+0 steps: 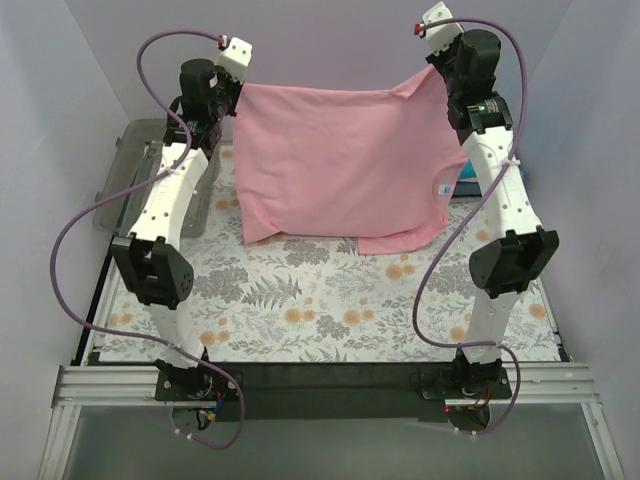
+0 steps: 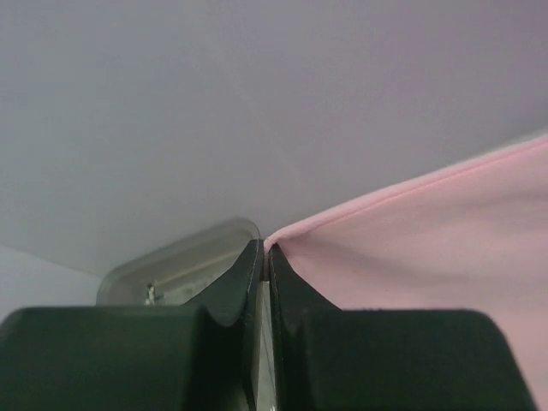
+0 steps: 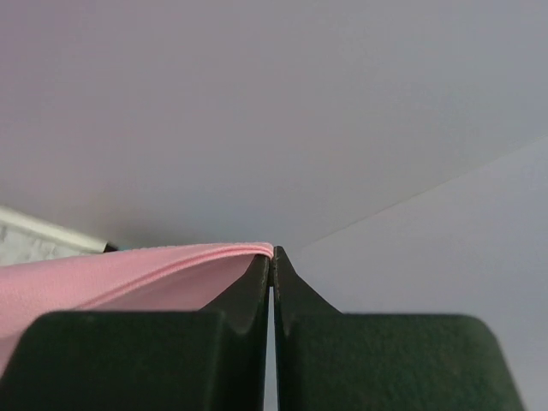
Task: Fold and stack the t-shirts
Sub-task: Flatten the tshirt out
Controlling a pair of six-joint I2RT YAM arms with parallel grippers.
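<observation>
Pink short-sleeved cloth t-shirt (image 1: 335, 160) hangs spread above floral table cloth (image 1: 300, 300), left gripper (image 2: 266, 253) and right gripper (image 3: 273, 255) each clamped tight on a top corner (thin bites; either might slip, collapsing it).

The left arm (image 1: 172, 200) and right arm (image 1: 500, 195) stood raised, elbows bent, wrists high. The left gripper (image 1: 238, 88) and right gripper (image 1: 433, 66), well apart, were each pinched tight on a top corner of the shirt (image 1: 340, 160).
</observation>
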